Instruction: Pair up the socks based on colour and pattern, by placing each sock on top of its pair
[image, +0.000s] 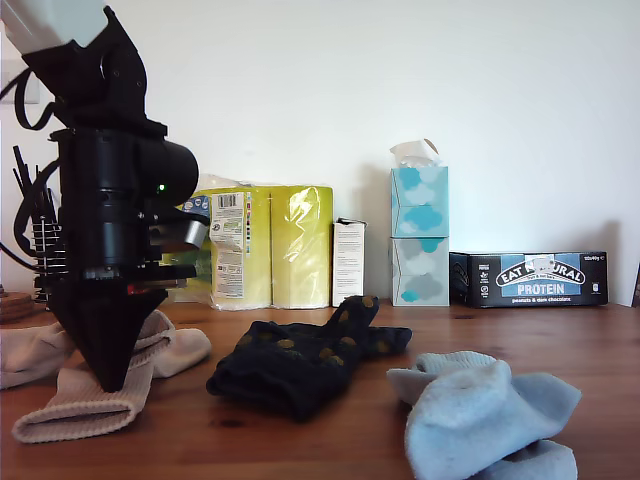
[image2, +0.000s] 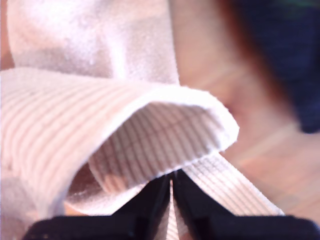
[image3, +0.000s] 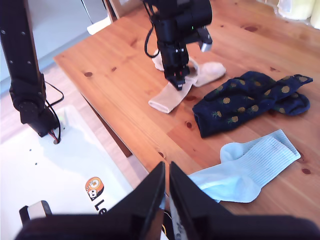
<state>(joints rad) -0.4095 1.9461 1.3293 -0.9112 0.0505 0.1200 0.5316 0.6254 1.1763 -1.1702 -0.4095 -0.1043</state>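
Beige ribbed sock (image: 80, 410) near worktop's front edge, pinched in my first gripper (image2: 171, 187), cuff folded over tips. My second gripper (image3: 167, 182) pressed together, empty, well apart, off the worktop edge. First arm handles this one, I reckon.

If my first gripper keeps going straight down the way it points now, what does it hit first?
My first gripper points straight down with its fingers nearly closed, already at the beige sock. It would press that ribbed fabric first, then the wooden table right beneath; I cannot tell whether any gap remains.
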